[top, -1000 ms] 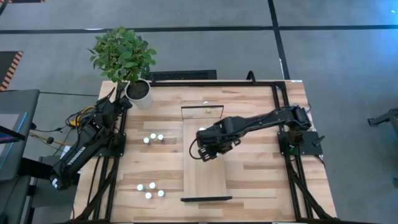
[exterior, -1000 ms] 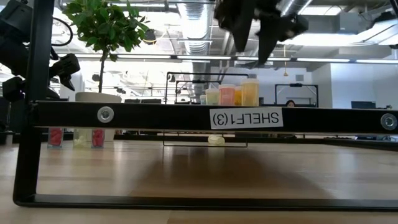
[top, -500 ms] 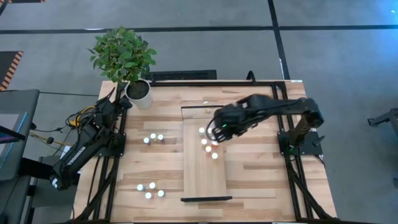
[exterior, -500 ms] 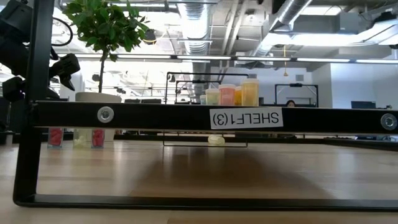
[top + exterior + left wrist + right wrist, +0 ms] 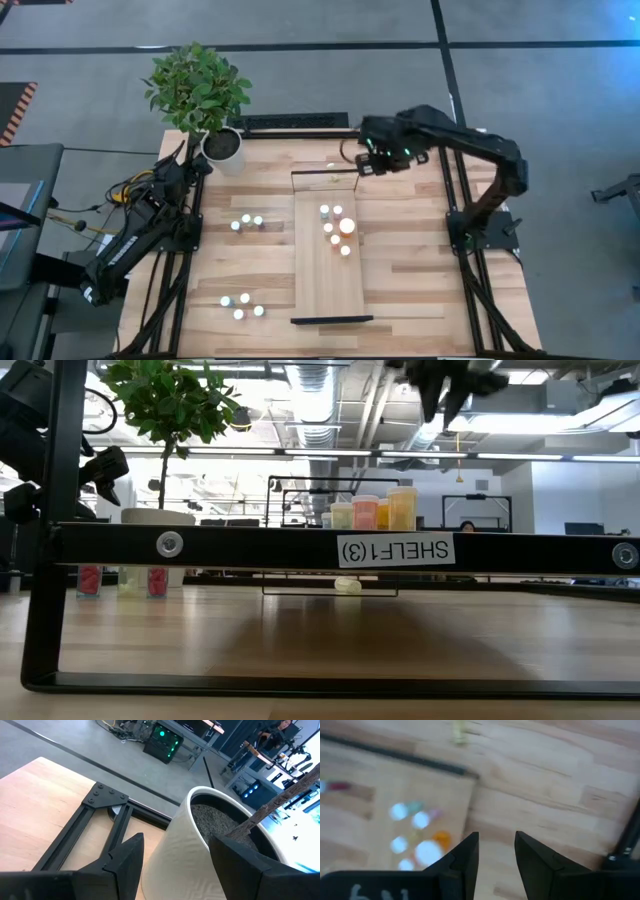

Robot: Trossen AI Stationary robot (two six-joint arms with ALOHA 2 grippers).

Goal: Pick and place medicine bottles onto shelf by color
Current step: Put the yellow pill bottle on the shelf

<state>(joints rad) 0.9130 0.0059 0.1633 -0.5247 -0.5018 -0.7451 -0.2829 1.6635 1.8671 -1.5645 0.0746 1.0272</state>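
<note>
Several small white-capped medicine bottles (image 5: 336,228), one of them larger and orange (image 5: 347,225), stand on their bases on the long light-wood shelf (image 5: 326,285). They also show in the right wrist view (image 5: 420,820) and the low view (image 5: 365,512). More bottles stand on the table left of the shelf, in a far group (image 5: 247,221) and a near group (image 5: 243,305). My right gripper (image 5: 366,163) is open and empty, raised just right of the shelf's far end (image 5: 496,855). My left gripper (image 5: 175,865) is open beside the white plant pot (image 5: 200,845) at the far left.
The potted plant (image 5: 222,145) stands at the table's far left corner. A small pale yellow thing (image 5: 335,178) lies at the shelf's far end. The shelf's black end frame, labelled SHELF1(3) (image 5: 395,549), crosses the low view. Bare wood lies right of the shelf (image 5: 410,260).
My right gripper has gone from above the middle of the shelf toward the table's far edge and to the right, uncovering the group of bottles on the shelf. The bottles stand where they were.
</note>
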